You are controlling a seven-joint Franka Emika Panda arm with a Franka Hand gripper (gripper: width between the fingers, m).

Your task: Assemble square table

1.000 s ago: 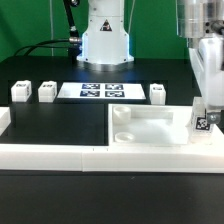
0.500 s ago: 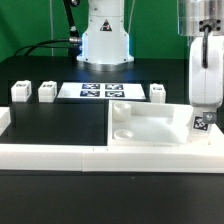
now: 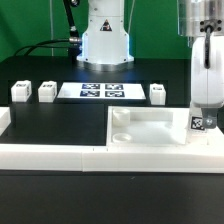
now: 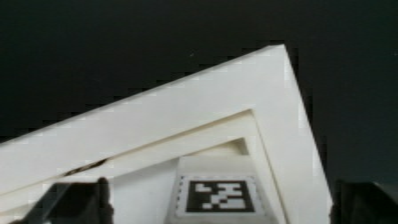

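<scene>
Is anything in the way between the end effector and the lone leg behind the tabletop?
Nothing visible. The end effector is at the tabletop's corner on the exterior view's right; the leg stands apart past the tabletop's far rim, and no other part lies between them.

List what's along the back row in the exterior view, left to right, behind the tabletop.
leftmost table leg → second table leg → marker board → third table leg. The tabletop is left out: it lies nearer the camera and overlaps that row's right part.
</scene>
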